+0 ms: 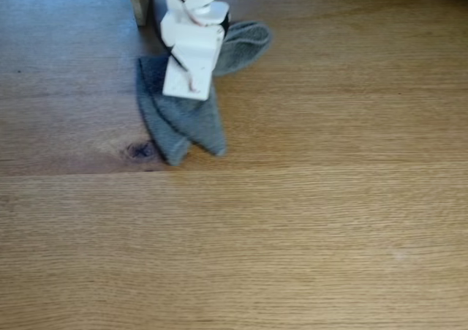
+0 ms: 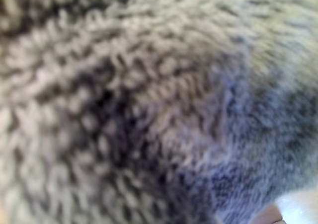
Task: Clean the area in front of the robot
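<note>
The robot's white arm [image 1: 194,23] reaches down from the top of the fixed view. Its blocky gripper [image 1: 189,88] presses on a grey towelling cloth [image 1: 186,129]. The cloth bunches in under the gripper, so it looks shut on the cloth, though the fingertips are hidden. One lobe of cloth sticks out to the upper right and two tails trail toward me. They lie on the oak tabletop [image 1: 307,198], the area in front of the robot. In the wrist view the grey cloth [image 2: 149,105] is blurred and pressed right up to the lens.
A small dark knot [image 1: 139,151] marks the wood just left of the cloth's tails. A plank seam runs across below it. A pale wooden post [image 1: 139,1] stands at the top edge left of the arm. Bare wood stretches right and toward me.
</note>
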You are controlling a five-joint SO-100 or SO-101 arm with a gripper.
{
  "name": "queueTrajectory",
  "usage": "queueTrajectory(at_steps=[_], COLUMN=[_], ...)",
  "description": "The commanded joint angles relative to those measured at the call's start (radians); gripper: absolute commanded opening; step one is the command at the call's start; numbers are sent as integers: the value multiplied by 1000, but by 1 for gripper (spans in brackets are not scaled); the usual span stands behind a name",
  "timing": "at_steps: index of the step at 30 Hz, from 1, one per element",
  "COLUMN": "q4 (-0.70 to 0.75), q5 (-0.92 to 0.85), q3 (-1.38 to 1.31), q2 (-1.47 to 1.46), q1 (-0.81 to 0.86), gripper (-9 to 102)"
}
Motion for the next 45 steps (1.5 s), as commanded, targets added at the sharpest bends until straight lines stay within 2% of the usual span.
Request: queueTrajectory(at_steps=[1,4,10,14,22,27,36,39,41,43,45], q4=[-89,-262,-727,-807,-583,-494,-606,-557,-419,-97,285], q5=[6,-46,-215,-230,-224,-235,-169,-94,-37,-15,46], q3=[35,37,28,-95,-581,-779,-833,-833,-834,-822,-818], q2=[135,17,-304,-445,-640,-692,-603,-486,-403,-298,-196], q1=[-71,-46,41,91,276,370,407,391,371,325,284], gripper=[0,0,0,0,0,0,0,0,0,0,0])
